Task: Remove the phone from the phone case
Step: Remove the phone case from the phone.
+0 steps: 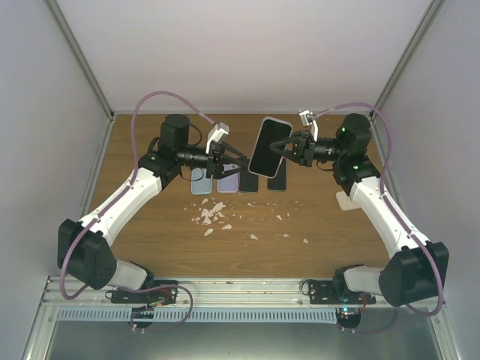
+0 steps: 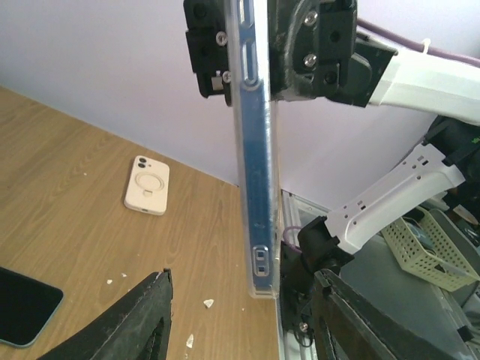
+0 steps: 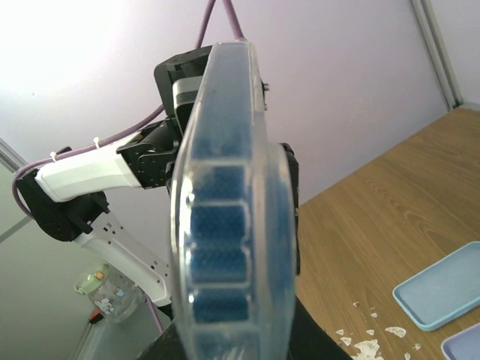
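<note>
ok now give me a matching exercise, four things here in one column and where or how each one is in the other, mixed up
Things
1 cased phone
2 left gripper
3 white case
4 white scraps

States
a lying flat on the table, off to the right side
b up in the air, clamped by the right gripper
c jaws apart, holding nothing
d strewn over the middle of the table

Pairs: 1-b, 2-c, 3-a, 4-d
</note>
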Available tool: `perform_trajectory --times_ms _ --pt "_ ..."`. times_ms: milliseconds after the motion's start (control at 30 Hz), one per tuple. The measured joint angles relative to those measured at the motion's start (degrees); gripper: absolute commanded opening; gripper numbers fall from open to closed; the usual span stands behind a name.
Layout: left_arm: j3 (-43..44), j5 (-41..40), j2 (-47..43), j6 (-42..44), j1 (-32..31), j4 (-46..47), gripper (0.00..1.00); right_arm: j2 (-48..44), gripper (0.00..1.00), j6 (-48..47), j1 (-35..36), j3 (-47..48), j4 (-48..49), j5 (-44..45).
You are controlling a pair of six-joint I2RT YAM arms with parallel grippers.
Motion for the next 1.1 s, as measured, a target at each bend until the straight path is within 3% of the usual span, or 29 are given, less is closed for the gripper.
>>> perform_trajectory --times_ms 267,1100 --pt "-0.4 -0.2 -0.1 -3.0 0.2 4.3 0.52 -0.9 0.0 9.4 -3.6 -4.8 9.4 -0.2" --pt "-1.9 -0.5 -0.1 -9.0 -1.7 10.0 0.52 -1.0 0.01 21.1 -3.6 -6.2 22.8 -0.7"
